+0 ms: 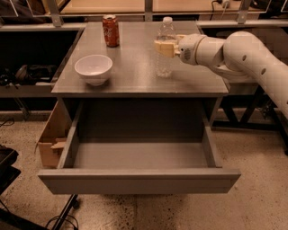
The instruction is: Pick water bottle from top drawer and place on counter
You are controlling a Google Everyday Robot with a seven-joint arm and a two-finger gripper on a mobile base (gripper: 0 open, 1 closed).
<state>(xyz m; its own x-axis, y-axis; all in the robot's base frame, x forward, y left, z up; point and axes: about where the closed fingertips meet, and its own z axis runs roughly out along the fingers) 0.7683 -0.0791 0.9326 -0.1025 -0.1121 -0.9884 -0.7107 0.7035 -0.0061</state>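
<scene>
The water bottle [164,60], clear with a white cap, stands upright on the grey counter [130,78] at its right middle. My gripper [164,46] reaches in from the right and is partly open around the bottle's upper body. The bottle's base rests on the counter. The top drawer [139,182] is pulled fully open below, and its grey floor is bare.
A red soda can [110,30] stands at the counter's back left. A white bowl [93,68] sits at its front left. A cardboard box [50,137] is on the floor left of the drawer. A wooden table [108,5] lies behind the counter.
</scene>
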